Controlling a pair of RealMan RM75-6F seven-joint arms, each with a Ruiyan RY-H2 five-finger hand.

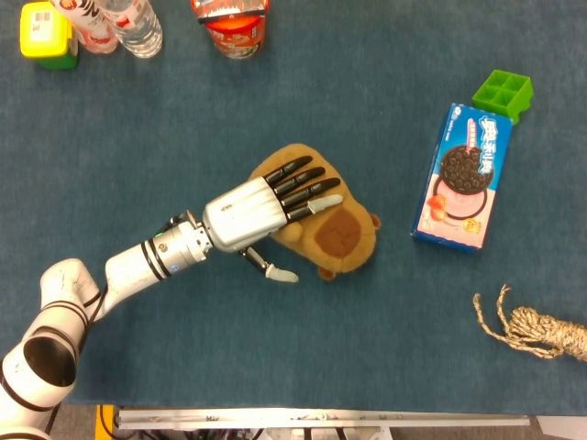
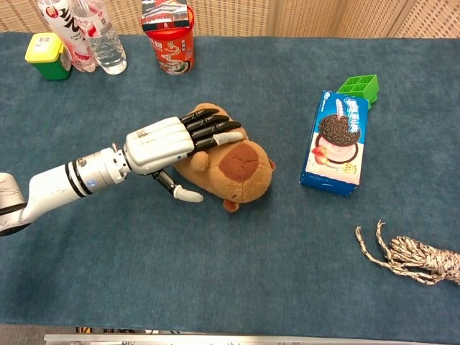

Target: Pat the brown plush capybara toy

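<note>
One hand shows, the left hand (image 1: 248, 213): it lies flat, fingers (image 2: 212, 131) spread straight and gripping nothing, on the brown plush capybara (image 2: 233, 167) at mid-surface. Beyond, toward the right edge, lies a cookie box (image 1: 463, 175); bottles (image 2: 93, 36) stand at the far-left corner.

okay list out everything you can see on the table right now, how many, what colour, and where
plush capybara: one, brown, table centre, under the left hand
cookie box: one, blue and pink, right of the capybara
ice cube tray: one, green, far right, just behind the cookie box
rope bundle: one, beige and dark, near right edge
red cup: one, red, far edge
clear bottles: two, transparent, far left
small container: one, yellow-green, far left corner
table: one, blue cloth cover
left hand: one, silver with black fingers, rests flat on the capybara
</note>
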